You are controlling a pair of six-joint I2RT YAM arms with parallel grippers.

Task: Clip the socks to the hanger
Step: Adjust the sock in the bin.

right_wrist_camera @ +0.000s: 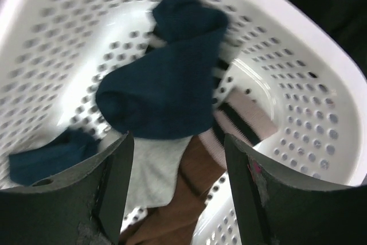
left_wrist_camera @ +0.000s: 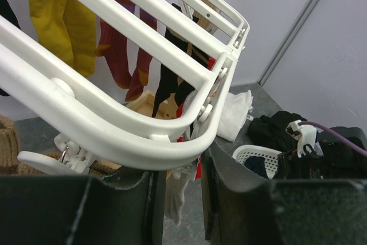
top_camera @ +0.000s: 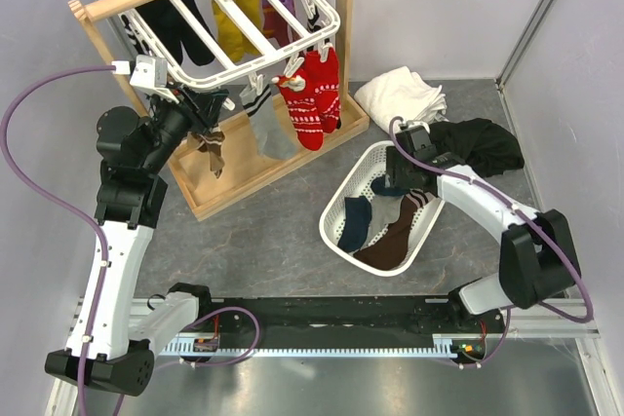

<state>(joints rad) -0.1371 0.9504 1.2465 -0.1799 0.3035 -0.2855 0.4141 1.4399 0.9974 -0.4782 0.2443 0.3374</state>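
Jaws of the right gripper (right_wrist_camera: 178, 142) stand spread above the navy sock (right_wrist_camera: 166, 84) in the basket (right_wrist_camera: 298, 101); we should grasp it, pinching only its edge. Hanger (left_wrist_camera: 103, 124), red socks (top_camera: 312, 99) clipped, sits by the left gripper (left_wrist_camera: 179, 164), whose grip we cannot tell.

No legible text, labels or numbers anywhere

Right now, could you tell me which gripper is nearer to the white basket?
Right. The right gripper hangs open just above the inside of the basket, over a navy sock. The left gripper is far off, up at the near corner of the hanger.
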